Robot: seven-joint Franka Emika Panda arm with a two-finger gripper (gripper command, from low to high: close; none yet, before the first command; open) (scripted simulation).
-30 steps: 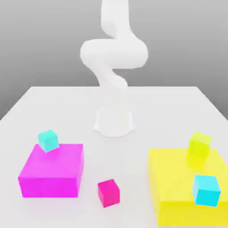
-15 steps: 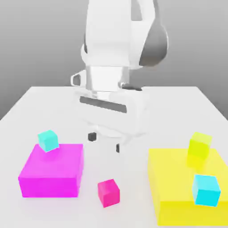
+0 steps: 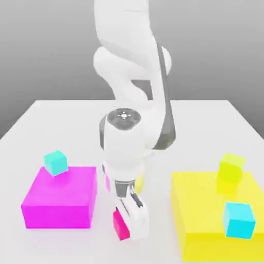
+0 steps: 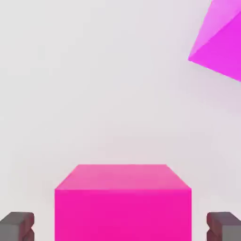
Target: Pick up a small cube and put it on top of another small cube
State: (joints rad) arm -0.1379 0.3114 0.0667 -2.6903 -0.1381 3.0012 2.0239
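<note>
- Small pink cube (image 4: 123, 202) sits on the white table (image 3: 62, 118), just beside the big magenta block (image 3: 62, 198), on the side toward the big yellow block (image 3: 216, 216).
- Gripper (image 3: 131, 221) is down at the pink cube, fingers spread apart, nothing clasped. In the hand view one grey fingertip (image 4: 17, 226) stands on each side of the cube with clear gaps, so the cube is straddled, not touched.
- Handling, judged: rigid, flat-faced, likely light; smooth faces could slip if pinched off-centre. No fragility to worry about.
- Where to take hold: the two opposite vertical side faces, mid-height, pads flat and square to the faces. The cube looks centred between the fingertips, so a straight close should do.
- Stack candidates: teal cube (image 3: 55, 162) at the far corner of the magenta block's top; cyan cube (image 3: 239, 219) and lime cube (image 3: 231, 167) on the yellow block, well apart from the magenta block.
- Teal cube sits nearest; its top is small, so placement needs square alignment or the pink cube tips off.
- Risk: arm body (image 3: 129, 144) blocks much of the pink cube in the exterior view.
</note>
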